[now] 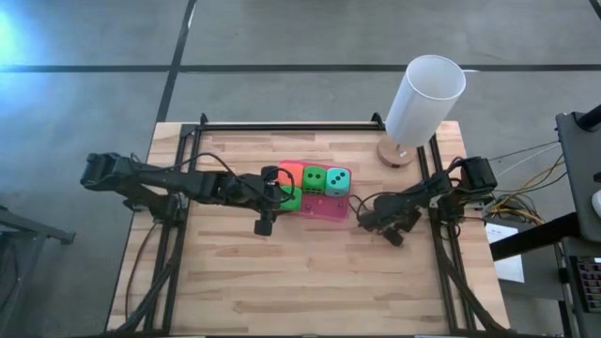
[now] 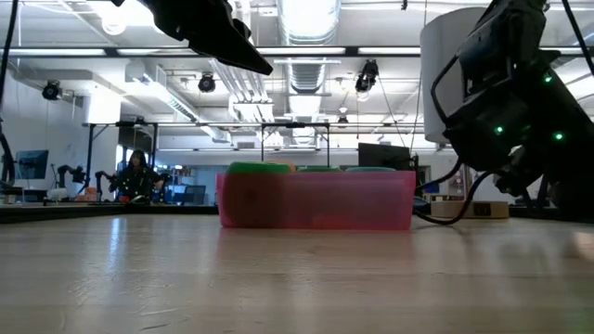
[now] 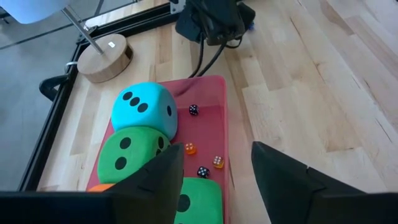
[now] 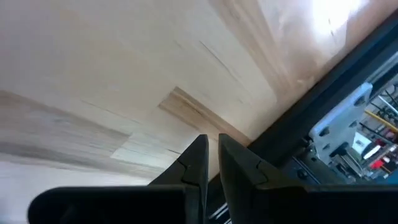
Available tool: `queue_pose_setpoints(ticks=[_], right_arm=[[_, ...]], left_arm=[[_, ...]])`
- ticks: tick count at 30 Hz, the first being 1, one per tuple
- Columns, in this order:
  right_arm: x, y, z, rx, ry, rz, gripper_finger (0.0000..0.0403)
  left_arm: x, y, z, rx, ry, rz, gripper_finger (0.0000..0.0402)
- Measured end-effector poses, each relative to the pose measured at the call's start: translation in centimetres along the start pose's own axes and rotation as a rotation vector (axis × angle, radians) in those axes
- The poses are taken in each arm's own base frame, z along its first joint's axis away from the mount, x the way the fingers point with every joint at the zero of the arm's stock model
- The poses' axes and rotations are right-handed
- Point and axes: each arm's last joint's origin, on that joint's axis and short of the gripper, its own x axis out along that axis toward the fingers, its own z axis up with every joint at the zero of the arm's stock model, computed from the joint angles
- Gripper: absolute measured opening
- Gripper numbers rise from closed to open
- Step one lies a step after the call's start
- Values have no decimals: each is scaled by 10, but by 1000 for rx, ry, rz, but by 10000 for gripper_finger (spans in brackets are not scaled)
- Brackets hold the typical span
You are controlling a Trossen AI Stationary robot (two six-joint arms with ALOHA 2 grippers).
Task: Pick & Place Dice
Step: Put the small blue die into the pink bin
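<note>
Tiny dice [image 3: 203, 172] show overhead; left claw [image 3: 214, 180] apart, right claw [image 4: 212, 163] together.

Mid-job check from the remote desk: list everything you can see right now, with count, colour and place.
large dice: four; two green, one teal, one orange; on the pink tray.
small dice: four; two orange, two dark; on the tray's bare part beside the large ones.
pink tray: one; mid-table.
white cylinder: one; on a round wooden base at the table's far right.
table: one; light wood.
person: one; far back in the room.
left gripper: open, above the tray's left end.
right gripper: shut, empty, at the table's right, beside the tray.
</note>
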Motion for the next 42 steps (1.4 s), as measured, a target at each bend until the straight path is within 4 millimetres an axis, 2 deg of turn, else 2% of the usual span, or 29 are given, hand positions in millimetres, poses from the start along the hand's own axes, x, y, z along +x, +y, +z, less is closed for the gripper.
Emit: queue_pose_setpoints(ticks=[6,10,18,24,34,42], right_arm=[[-9,6,2,-78,-52,35,34],[-24,7,-3,-107,-117,30,34],[-68,6,-32,-173,-331,145,34],[-91,2,-55,-197,-486,208,34],[-110,-10,-87,-267,-667,291,34],[-112,-19,-89,-275,-686,334,34]], left_arm=[[0,0,0,0,0,0,178],[0,0,0,0,0,0,171],[0,0,0,2,3,0,166],[0,0,0,-2,-3,1,173],[0,0,0,-2,-4,1,191],[0,0,1,-3,-8,2,203]])
